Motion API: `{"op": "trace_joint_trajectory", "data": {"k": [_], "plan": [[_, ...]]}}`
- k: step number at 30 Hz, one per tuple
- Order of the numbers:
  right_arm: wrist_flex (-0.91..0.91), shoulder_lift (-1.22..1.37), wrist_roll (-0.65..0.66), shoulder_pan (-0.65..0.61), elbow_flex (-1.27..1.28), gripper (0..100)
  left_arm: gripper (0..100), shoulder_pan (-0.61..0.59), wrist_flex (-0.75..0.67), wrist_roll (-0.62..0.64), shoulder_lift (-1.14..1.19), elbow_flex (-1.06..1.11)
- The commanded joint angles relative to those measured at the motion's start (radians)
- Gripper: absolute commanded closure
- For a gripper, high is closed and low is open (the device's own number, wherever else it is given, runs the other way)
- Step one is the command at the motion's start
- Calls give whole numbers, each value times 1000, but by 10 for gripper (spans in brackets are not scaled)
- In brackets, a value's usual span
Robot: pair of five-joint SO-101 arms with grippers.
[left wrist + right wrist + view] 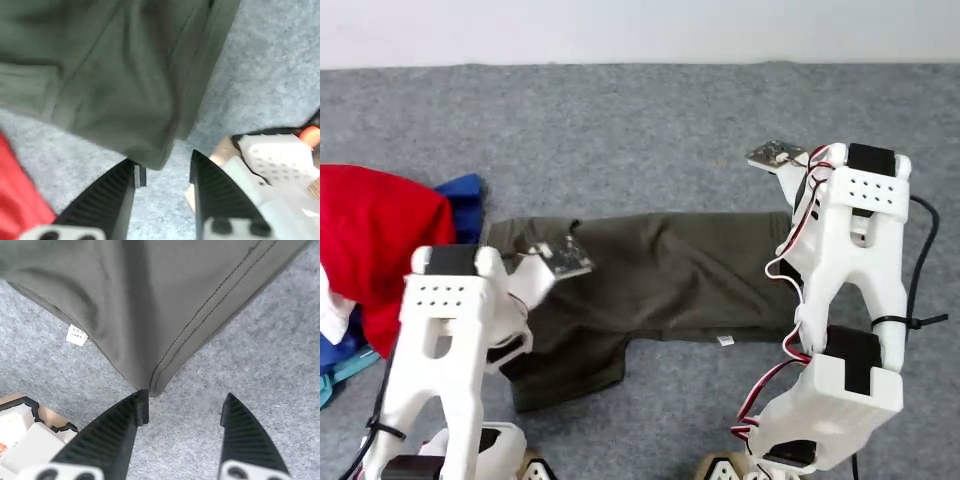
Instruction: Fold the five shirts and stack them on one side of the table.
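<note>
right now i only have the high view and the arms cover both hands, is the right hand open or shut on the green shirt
observer: Open. The right hand has its jaws apart, and a corner of the dark green shirt ends right at one fingertip, not pinched.
operator: and the left hand
observer: The left hand is open as well, with another shirt corner reaching in between its fingertips.

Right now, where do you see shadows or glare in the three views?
High view: even, soft light, no glare on the grey table or the olive shirt. Left wrist view: gentle shade in the shirt's folds, no hard shadow under the left gripper. Right wrist view: one darker band along a fold; the right gripper throws no clear shadow.
</note>
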Motion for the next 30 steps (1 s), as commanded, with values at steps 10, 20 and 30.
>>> {"op": "trace_joint_trajectory", "data": {"k": [10,20,30], "plan": [[-68,-27,-117,-44,-112,825,873,-127,-40,87,-17,-338],[-320,85,-350,-186,-115,990,984,-60,-434,453,130,-259],[-417,228,-453,-234,-121,989,984,-28,-568,479,529,-421]]}}
